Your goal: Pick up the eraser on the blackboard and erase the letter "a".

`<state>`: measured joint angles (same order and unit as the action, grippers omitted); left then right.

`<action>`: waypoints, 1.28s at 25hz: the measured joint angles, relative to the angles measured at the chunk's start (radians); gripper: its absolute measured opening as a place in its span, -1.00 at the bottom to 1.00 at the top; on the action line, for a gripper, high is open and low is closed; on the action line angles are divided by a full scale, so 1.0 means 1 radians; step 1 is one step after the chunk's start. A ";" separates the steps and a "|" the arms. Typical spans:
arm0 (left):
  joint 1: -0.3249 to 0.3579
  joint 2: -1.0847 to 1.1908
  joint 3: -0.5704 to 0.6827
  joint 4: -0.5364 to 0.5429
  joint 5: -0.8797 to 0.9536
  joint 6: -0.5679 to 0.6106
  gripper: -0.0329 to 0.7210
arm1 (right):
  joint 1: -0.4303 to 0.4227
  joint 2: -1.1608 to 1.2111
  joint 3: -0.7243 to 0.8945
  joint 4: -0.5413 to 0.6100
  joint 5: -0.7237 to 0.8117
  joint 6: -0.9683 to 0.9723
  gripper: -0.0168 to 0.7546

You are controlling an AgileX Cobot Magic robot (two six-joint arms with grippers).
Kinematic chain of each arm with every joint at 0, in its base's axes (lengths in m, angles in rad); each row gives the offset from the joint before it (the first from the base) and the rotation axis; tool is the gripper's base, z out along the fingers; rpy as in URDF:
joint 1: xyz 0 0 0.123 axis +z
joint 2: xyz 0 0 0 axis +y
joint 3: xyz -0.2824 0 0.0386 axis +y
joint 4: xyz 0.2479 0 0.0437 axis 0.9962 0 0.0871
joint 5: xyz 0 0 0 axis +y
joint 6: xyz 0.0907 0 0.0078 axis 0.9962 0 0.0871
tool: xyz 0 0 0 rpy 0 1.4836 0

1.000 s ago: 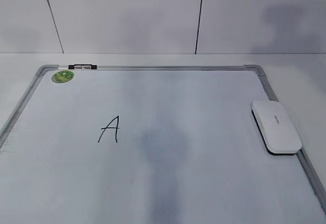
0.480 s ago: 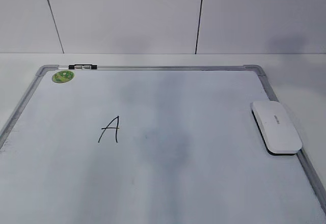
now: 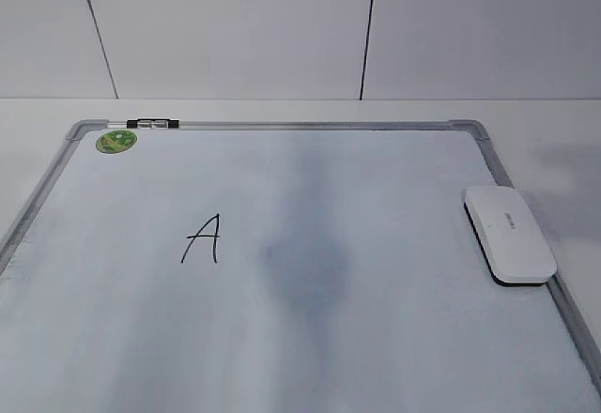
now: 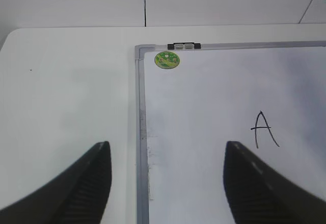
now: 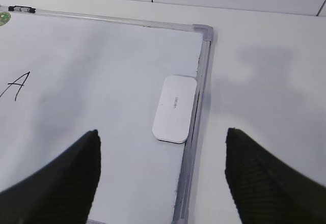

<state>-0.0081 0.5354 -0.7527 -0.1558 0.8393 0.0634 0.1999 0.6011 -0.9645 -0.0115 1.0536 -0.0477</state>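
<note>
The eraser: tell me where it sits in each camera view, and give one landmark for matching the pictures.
Exterior view: the eraser lies at the right edge of the whiteboard, overlapping its frame.
Left wrist view: not in it.
Right wrist view: the eraser lies centre frame, against the board's right frame, ahead of the open right gripper.
Shared landmark: the handwritten letter "A", left of the eraser in the exterior and right wrist views, at right in the left wrist view.

Glossy white plastic eraser; smooth, faintly smudged whiteboard with a dull grey metal frame; matt white surface.
</note>
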 joint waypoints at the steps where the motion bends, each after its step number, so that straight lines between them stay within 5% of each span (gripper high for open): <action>1: 0.000 -0.023 0.012 0.000 0.000 0.000 0.46 | 0.000 -0.028 0.021 0.000 -0.002 -0.002 0.56; 21: 0.000 -0.418 0.174 0.003 0.190 0.000 0.46 | 0.000 -0.505 0.396 0.025 -0.008 -0.056 0.55; 32: 0.000 -0.525 0.219 0.031 0.217 0.000 0.46 | 0.000 -0.620 0.437 0.046 0.008 -0.063 0.55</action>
<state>-0.0081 0.0101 -0.5338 -0.1252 1.0563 0.0634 0.1999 -0.0184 -0.5279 0.0344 1.0618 -0.1109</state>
